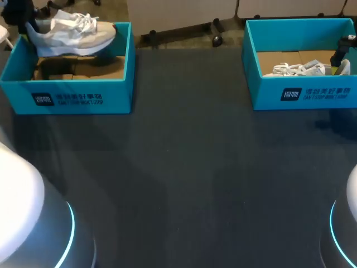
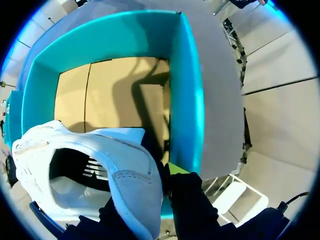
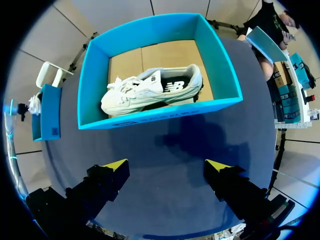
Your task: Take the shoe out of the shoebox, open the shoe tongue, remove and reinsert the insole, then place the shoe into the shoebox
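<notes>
Our left pincer [image 2: 150, 197] is clamped on the heel of a white shoe [image 1: 70, 33], the grey suede heel patch pinched between its two dark fingers, with one yellow tip [image 2: 175, 168] showing just beside the heel. The shoe hangs over the left shoebox [image 1: 67, 96], a teal box standing at the 10 o'clock part of the desk [image 1: 184, 167]. From the head view its sole sits about level, the heel toward 9 o'clock and the toe toward 3 o'clock, ending just short of the box's 3 o'clock wall. The laces lie loose on top. In the left wrist view we look past the shoe's open collar down to the brown cardboard floor of the box beneath it.

Our right pincer [image 3: 166, 167] has its fingers spread wide apart and grips nothing. It hovers above the dark desk top with the right shoebox [image 1: 301, 99] ahead of it. That box, also teal, stands at the 2 o'clock part of the desk, well apart from the left one. A second shoe [image 3: 150, 90], white with a white logo on its dark insole, lies on the cardboard floor inside it, apart from our right fingers. In the head view the right arm comes in at the box's 3 o'clock end.
</notes>
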`<state>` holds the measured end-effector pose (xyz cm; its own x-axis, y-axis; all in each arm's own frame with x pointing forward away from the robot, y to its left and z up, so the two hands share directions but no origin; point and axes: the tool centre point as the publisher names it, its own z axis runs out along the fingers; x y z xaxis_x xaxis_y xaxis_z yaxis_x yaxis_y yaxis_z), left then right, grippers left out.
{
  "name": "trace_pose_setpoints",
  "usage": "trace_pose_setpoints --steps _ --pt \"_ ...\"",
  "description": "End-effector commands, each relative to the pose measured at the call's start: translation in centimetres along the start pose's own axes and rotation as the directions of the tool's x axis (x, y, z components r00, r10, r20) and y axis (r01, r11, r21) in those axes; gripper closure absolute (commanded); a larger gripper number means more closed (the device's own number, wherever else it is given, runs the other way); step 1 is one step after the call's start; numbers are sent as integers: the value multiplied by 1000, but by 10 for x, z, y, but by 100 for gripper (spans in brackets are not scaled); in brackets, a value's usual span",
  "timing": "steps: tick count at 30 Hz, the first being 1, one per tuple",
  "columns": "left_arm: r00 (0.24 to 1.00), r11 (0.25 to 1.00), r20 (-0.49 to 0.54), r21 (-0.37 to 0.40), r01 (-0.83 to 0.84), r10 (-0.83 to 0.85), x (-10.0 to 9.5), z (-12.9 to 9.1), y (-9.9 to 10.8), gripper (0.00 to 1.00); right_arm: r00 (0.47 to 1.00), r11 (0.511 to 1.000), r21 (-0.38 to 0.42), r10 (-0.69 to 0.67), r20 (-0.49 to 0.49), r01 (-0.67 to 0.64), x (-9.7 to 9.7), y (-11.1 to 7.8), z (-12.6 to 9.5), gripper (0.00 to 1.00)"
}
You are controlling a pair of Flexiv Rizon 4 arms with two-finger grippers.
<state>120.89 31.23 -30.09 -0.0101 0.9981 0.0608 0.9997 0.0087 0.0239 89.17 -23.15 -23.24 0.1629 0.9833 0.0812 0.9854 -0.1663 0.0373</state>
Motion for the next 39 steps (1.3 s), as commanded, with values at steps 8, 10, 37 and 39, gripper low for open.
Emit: trace_pose_setpoints --steps 8,10,37,39 --pt "999 996 -24 -86 34 -36 -1 -92 -46 100 1000 1000 0 1 0 -1 0 0 0 0" --pt "999 995 -23 -96 36 -38 -4 -105 -54 100 1000 1000 0 1 0 -1 0 0 0 0" --pt "996 979 -55 -199 52 -64 -75 -215 -236 100 1000 1000 0 1 0 -1 0 0 0 0" --pt "997 977 -56 -209 40 -53 -81 -217 -254 100 1000 1000 0 1 0 -1 0 0 0 0"
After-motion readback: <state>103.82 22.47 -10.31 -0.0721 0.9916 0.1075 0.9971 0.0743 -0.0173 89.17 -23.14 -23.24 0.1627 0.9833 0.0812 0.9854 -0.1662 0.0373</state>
